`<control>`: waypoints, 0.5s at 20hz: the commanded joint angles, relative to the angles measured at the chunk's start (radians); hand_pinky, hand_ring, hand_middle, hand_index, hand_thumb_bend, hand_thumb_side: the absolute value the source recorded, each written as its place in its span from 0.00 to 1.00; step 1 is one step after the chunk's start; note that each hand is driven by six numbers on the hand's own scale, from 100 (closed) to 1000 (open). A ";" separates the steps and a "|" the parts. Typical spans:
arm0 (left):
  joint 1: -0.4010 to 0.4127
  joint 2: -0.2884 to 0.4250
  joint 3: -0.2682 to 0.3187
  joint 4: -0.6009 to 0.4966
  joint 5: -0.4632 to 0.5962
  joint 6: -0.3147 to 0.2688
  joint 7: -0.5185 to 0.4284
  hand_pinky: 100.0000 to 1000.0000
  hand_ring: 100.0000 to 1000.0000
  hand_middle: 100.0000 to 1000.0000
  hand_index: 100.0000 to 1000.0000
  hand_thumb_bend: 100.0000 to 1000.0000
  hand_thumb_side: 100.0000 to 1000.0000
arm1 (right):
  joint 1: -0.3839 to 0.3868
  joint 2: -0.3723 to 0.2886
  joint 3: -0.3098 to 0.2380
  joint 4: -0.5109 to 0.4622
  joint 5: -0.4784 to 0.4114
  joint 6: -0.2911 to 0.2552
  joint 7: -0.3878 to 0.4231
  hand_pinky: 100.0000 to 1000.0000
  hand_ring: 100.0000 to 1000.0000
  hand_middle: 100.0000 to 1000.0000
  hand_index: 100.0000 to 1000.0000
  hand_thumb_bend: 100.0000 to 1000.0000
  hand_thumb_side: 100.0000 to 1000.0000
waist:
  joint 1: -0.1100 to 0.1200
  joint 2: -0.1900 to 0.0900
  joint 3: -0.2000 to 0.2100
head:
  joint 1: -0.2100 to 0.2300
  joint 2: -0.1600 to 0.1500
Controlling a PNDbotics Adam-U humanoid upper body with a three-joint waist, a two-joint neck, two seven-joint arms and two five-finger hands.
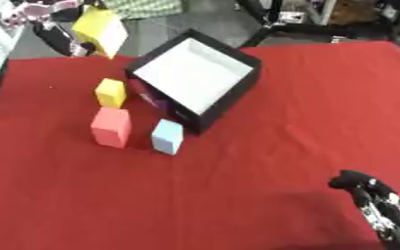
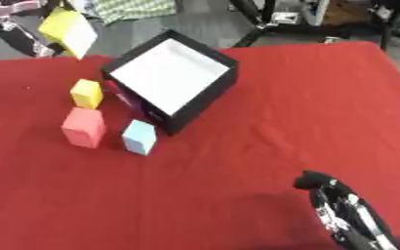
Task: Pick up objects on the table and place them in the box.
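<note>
Blocks: three small blocks stand on the red desk (image 1: 263, 161) just left of the box: a yellow block (image 1: 111, 93), a pink block (image 1: 111, 127) and a blue block (image 1: 168, 136). None is in the box yet.
Box: the black box (image 1: 237, 85) has a white inside and lies askew, with one corner toward the blocks. A dark purple thing (image 1: 145, 93) shows against its left wall; I cannot tell what it is.
Right robot hand: the right robot hand (image 2: 340, 210) is low at the right, well apart from the blocks. If its fingers are apart or together, I cannot tell. It holds nothing.
Left robot hand: it is at the top left, holding up the large yellow and white block.
Far edge: a large yellow and white thing (image 1: 101, 29) is above the far left part of the desk, held up by the left robot hand.
Risk: the blocks are close together and the blue block is just beside the box wall, so I think wide fingers may push a neighbour or shift the box.
Risk of reach: the right robot hand must cross the desk, so its arm may touch the box.
</note>
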 commanded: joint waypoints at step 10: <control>-0.012 -0.156 -0.075 0.067 -0.181 0.004 0.141 0.78 0.78 0.86 1.00 0.26 0.66 | -0.010 -0.007 0.008 -0.008 -0.016 0.000 0.010 1.00 0.78 0.69 0.81 0.00 0.49 | -0.016 -0.028 -0.007 | 0.007 -0.002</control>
